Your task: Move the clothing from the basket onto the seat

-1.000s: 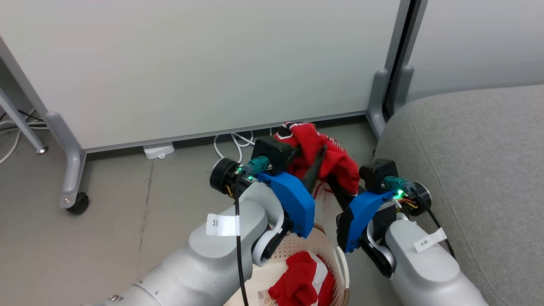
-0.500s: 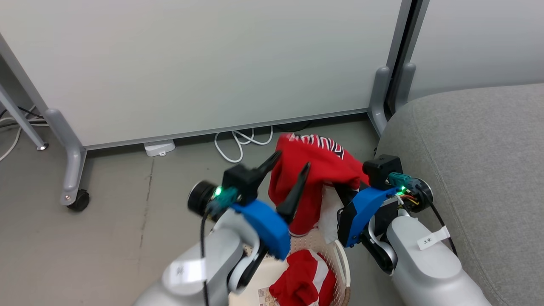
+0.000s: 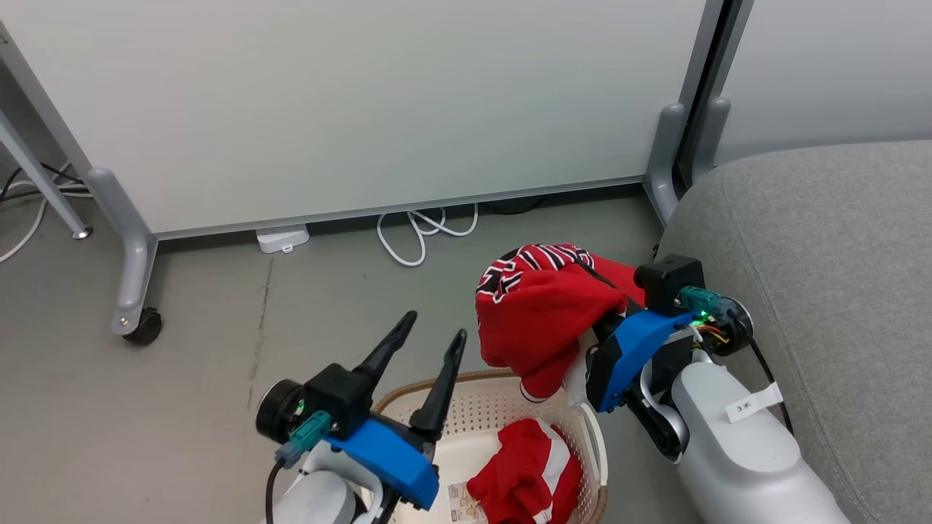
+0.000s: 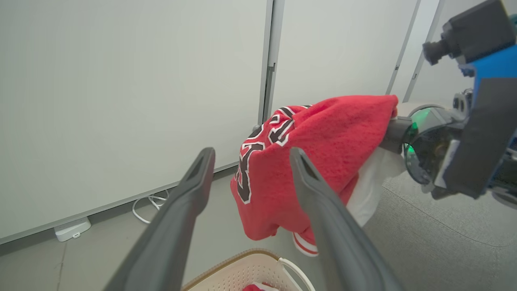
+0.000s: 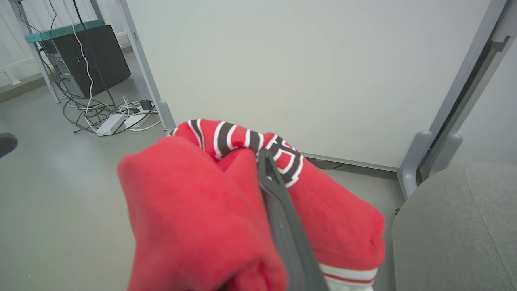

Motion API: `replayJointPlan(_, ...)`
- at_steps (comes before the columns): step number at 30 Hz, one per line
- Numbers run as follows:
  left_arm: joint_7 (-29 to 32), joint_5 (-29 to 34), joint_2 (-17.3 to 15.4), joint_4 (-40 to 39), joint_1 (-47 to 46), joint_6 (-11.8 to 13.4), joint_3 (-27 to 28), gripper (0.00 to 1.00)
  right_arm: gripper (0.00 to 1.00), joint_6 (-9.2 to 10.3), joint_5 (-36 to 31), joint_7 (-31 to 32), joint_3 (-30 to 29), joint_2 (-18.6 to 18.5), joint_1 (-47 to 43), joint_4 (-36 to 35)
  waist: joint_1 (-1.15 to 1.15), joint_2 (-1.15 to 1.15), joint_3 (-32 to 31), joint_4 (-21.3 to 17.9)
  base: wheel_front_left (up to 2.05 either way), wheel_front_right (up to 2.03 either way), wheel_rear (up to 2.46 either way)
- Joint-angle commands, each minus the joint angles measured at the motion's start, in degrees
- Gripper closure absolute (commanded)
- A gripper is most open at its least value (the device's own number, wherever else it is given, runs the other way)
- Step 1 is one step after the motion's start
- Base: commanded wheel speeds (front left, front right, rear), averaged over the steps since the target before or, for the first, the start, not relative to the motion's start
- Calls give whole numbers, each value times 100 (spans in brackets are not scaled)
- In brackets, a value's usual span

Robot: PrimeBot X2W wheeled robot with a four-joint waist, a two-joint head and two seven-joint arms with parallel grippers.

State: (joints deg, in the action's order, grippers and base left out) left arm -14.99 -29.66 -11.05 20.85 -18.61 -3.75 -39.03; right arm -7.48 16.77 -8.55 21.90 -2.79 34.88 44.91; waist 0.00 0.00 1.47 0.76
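you're looking at a grey floor (image 3: 182,407) in front of a white partition panel (image 3: 364,109), with a looped white cable (image 3: 415,233) at its foot. in the head view your left gripper (image 3: 436,324) sits over the near left rim of the basket (image 3: 480,411), fingers spread wide with nothing between them. the red shorts (image 3: 528,473) lie crumpled inside the basket, at its right side. the jersey (image 3: 539,320) hangs bunched above the basket's far right rim, just beside the grey seat (image 3: 815,255) but not on it.

in the left wrist view your two dark fingers stand apart and bare; the jersey droops beyond them, lettering toward you, its white trim above the basket's brown rim.

in the right wrist view your right gripper (image 5: 261,155) is pressed together, pinching the jersey: one finger lies across the red cloth, the other is buried in the folds. the seat's corner shows at the lower right.
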Motion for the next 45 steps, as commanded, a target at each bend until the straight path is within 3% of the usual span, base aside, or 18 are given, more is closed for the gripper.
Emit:
replayJointPlan(1, -27, 121, 31, -38, 155, -63, 161, 0, 100, -3, -29, 7, -24, -18, -61, -55, 0, 0, 7, -8, 0, 0, 0)
replayJointPlan(12, -28, 707, 289, -27, 558, -311, 767, 0, 100, -3, -69, 62, -95, -18, -158, -148, 0, 0, -3, -79, 0, 0, 0)
replayJointPlan(19, -28, 900, 401, 27, 668, -365, 945, 0, 100, -3, -36, 79, -41, -19, -237, -236, 0, 0, -35, -350, 0, 0, 0)
replayJointPlan(45, -28, 1051, 363, -198, 614, -373, 1013, 0, 100, -3, -108, 162, -253, -15, -366, -495, 0, 0, 245, -2681, 0, 0, 0)
